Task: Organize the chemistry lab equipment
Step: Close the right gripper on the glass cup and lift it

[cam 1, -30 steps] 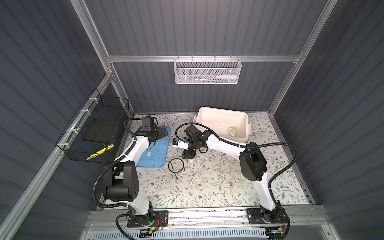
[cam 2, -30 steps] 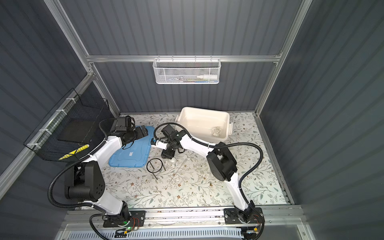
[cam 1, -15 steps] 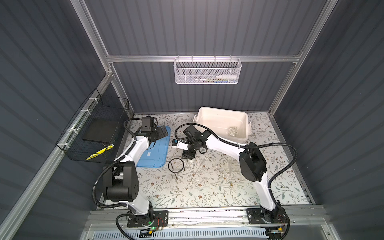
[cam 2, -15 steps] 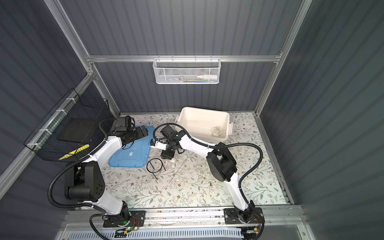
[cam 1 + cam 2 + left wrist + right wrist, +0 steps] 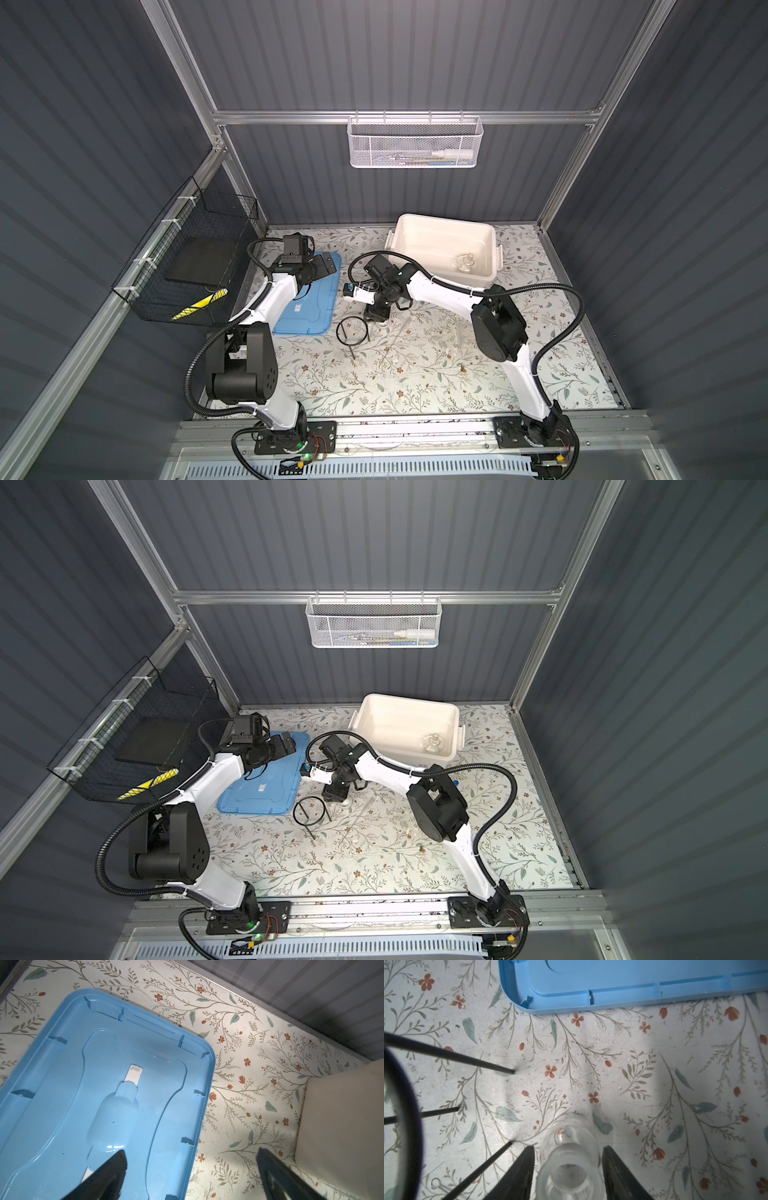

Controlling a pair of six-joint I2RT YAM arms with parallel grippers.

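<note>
Standing upright — small clear glass flask (image 5: 569, 1159) (round open mouth).

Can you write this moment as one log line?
left gripper: open, above blue lid edge | right gripper: jaws astride small clear glass vessel, grip unclear | black ring tripod: standing beside

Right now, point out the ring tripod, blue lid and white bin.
ring tripod (image 5: 412, 1136): right wrist view, its ring.
blue lid (image 5: 316, 299): in a top view, flat middle.
white bin (image 5: 440, 237): in a top view, inner back wall.
</note>
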